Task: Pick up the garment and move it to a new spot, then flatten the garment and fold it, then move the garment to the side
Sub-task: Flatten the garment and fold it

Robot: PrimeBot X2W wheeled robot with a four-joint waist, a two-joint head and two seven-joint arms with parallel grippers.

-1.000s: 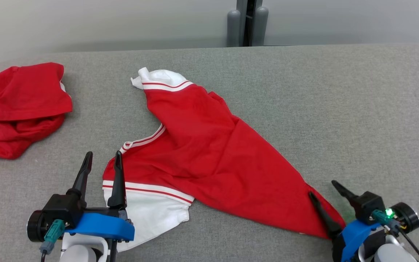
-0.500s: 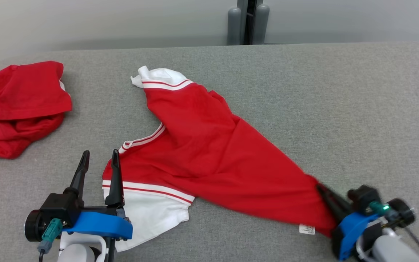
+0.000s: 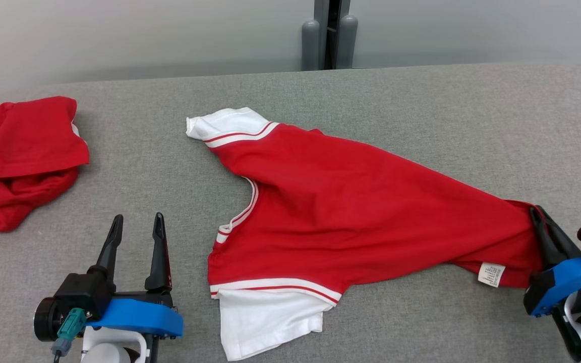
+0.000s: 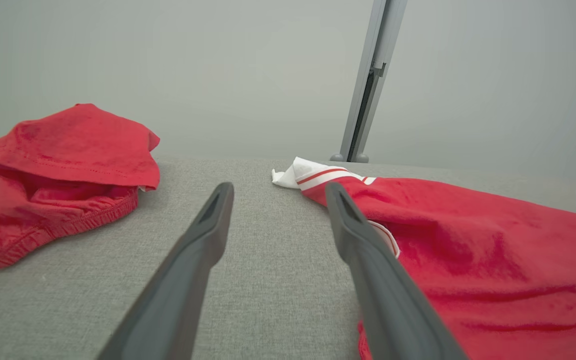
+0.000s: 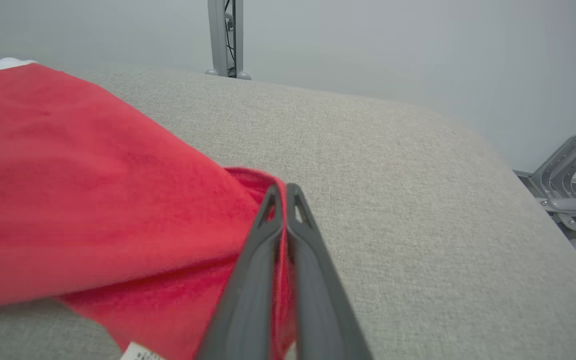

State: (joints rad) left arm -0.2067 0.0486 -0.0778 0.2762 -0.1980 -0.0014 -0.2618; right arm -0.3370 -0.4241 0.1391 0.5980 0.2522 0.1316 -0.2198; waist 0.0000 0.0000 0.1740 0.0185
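The garment (image 3: pixel 351 201) is a red T-shirt with white sleeves and red-striped trim, stretched across the middle of the grey table (image 3: pixel 421 101). My right gripper (image 3: pixel 537 214) is shut on the garment's hem corner at the right, near a white care label (image 3: pixel 491 275). The right wrist view shows both fingers (image 5: pixel 281 197) pressed together with red cloth (image 5: pixel 93 190) between them. My left gripper (image 3: pixel 136 224) stands open at the lower left, clear of the garment's collar side. In the left wrist view its spread fingers (image 4: pixel 278 192) hold nothing, with the garment (image 4: pixel 468 240) beside them on the right.
A second red garment (image 3: pixel 18 156) lies crumpled at the table's far left (image 4: pixel 63 170). A grey post (image 3: pixel 328 35) rises behind the table's back edge. In the right wrist view the table's right edge curves down towards a metal frame (image 5: pixel 570 195).
My right gripper has shut on the hem corner and pulled it right and away from me. The garment has slid right and stretched out. The left gripper stayed open in place.
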